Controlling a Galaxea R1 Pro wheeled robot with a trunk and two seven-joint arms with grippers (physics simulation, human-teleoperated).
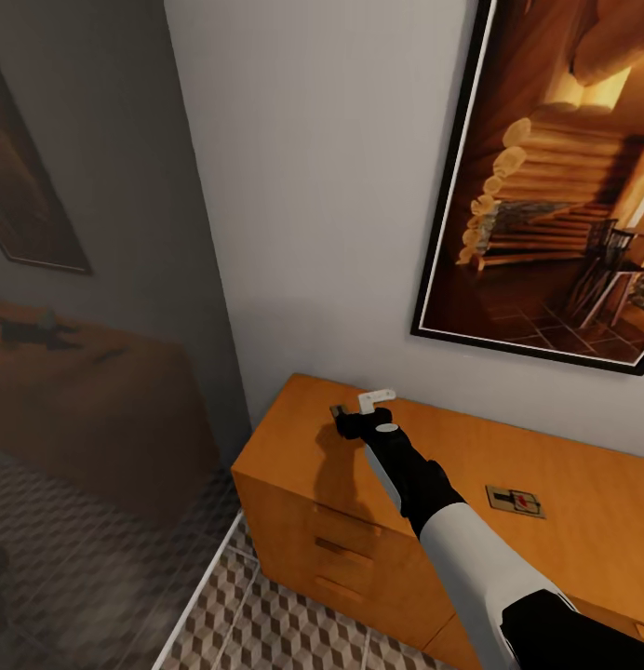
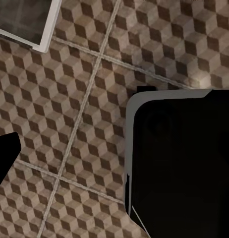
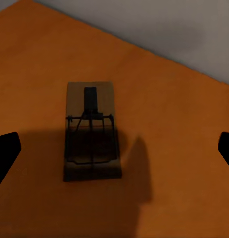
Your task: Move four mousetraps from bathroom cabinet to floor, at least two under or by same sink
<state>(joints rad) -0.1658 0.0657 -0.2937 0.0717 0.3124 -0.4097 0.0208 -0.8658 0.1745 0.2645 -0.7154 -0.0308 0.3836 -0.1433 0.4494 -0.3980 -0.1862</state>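
While the right gripper (image 3: 114, 148) is held spread above a mousetrap (image 3: 90, 131) on the cabinet (image 1: 294, 447), a centred, straight descent is advised.

No readable text, labels, brands or numbers anywhere, none on the cabinet (image 1: 545, 465), none on the mousetrap (image 3: 90, 131), none on the framed picture (image 1: 555, 177) above the cabinet

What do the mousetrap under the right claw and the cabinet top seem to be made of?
Mousetrap: apparently a matte tan wooden board with a dark, thin wire frame, probably metal. Cabinet: looks like smooth orange-brown wood or veneer; no grain shows clearly.
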